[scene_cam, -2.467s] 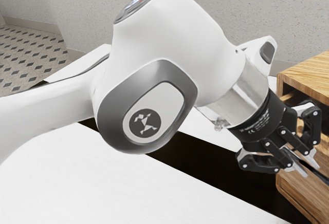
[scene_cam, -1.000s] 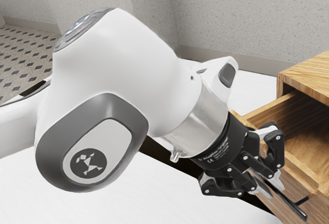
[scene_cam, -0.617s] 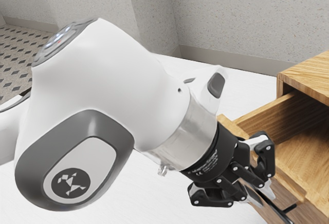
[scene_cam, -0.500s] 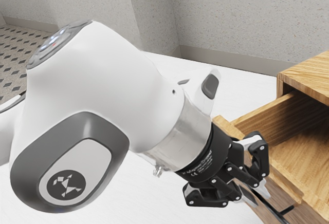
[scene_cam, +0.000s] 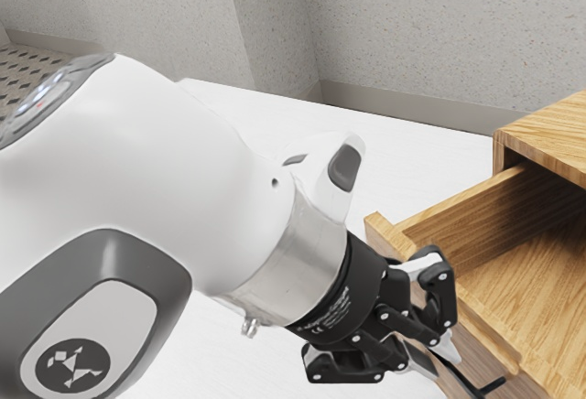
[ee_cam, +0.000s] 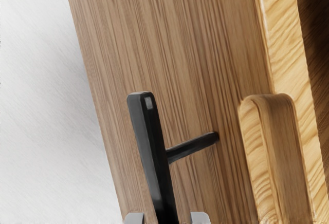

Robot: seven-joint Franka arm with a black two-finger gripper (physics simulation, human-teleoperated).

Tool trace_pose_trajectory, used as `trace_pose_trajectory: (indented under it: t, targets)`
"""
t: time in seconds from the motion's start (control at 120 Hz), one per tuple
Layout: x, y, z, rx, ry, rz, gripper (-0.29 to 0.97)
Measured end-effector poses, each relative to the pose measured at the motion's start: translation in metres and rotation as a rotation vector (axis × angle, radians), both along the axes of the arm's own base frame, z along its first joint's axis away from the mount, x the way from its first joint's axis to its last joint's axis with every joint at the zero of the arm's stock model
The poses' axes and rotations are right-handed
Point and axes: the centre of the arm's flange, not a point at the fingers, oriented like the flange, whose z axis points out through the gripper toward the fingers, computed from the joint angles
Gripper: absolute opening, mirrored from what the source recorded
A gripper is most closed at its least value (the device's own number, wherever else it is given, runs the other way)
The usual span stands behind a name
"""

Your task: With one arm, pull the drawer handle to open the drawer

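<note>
Drawer handle (ee_cam: 151,157), black bar lengthwise along the drawer front (ee_cam: 180,54); tool (scene_cam: 441,355) at it, clamped or not can't be told

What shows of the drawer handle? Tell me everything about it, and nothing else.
The drawer handle is a slim black bar with squared edges and a matte look, like painted metal. It runs along the wooden drawer front, held off it by a short black post that joins the bar partway along. One blunt end stands free; the other runs under the gripper. Whether the gripper clamps the bar cannot be told. Its drawer stands open.
</note>
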Motion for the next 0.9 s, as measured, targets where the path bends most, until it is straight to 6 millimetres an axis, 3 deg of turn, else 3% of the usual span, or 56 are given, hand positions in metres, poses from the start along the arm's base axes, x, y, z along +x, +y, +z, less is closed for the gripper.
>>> trace_pose_trajectory:
  t: [0.9]
  targets:
    - [-0.047,0.009,0.003,0.037,-0.015,0.027,0.0]
